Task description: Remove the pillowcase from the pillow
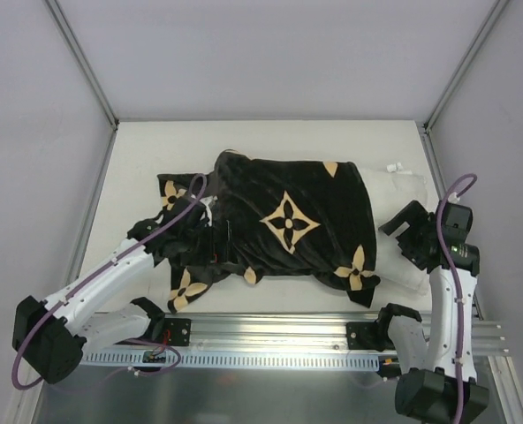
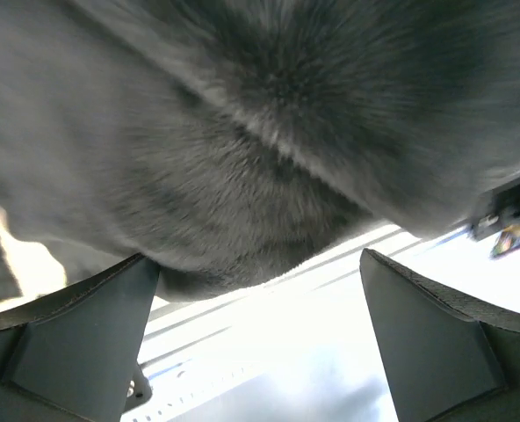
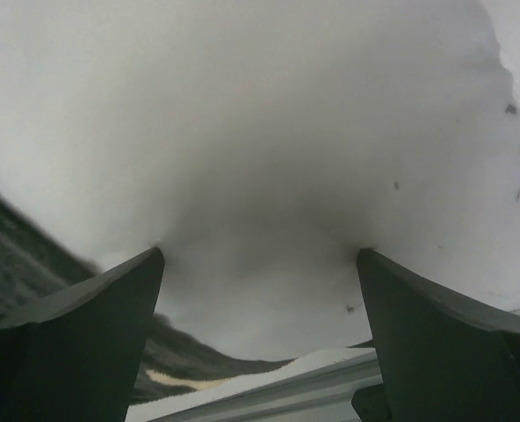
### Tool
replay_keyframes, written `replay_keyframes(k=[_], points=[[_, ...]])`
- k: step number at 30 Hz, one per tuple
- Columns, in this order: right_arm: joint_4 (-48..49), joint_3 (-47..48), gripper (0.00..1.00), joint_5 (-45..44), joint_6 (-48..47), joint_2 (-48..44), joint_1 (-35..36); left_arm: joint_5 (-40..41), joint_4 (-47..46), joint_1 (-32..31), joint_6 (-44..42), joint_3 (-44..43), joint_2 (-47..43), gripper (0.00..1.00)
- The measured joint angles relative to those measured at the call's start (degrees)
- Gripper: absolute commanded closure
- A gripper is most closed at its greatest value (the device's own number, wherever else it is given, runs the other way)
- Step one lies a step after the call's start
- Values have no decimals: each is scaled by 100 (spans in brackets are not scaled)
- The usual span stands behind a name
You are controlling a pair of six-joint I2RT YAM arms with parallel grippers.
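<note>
The black pillowcase (image 1: 288, 221) with tan flower prints covers most of the white pillow (image 1: 405, 187), whose right end sticks out bare. My left gripper (image 1: 210, 240) is at the bunched left end of the pillowcase. In the left wrist view it (image 2: 256, 257) is open, with dark fuzzy fabric (image 2: 242, 158) hanging just above the fingertips and touching the left finger (image 2: 84, 334). My right gripper (image 1: 396, 231) is at the bare right end of the pillow. In the right wrist view it (image 3: 260, 251) is open, its fingertips pressed against the white pillow (image 3: 260, 132).
The metal rail (image 1: 270, 331) holding the arm bases runs along the near table edge. Grey walls and frame posts (image 1: 80, 62) enclose the white table (image 1: 261, 141) at the back and sides. The pillowcase's edge (image 3: 32, 255) shows at the left of the right wrist view.
</note>
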State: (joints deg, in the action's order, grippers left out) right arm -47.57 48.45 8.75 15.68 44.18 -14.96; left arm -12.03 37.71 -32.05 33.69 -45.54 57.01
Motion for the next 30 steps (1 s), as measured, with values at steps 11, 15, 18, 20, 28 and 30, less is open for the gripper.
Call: replay_keyframes(k=[11,15,18,20,28,30], points=[[1346,-179,99,433,501,1644,214,590,-442,-605,431,79,1075,100],[1270,407,99,417,529,1670,212,857,-450,-129,426,-37,955,100],[1128,901,99,675,555,1735,-24,927,-452,649,396,-133,527,100],[1060,1071,99,831,584,1766,-275,1021,-354,1139,313,-302,175,100],[807,1657,99,1287,970,2251,-1207,1429,463,2588,92,-981,-621,100],[702,1799,99,1447,1047,2328,-1261,1353,697,3145,9,-1027,-601,100]])
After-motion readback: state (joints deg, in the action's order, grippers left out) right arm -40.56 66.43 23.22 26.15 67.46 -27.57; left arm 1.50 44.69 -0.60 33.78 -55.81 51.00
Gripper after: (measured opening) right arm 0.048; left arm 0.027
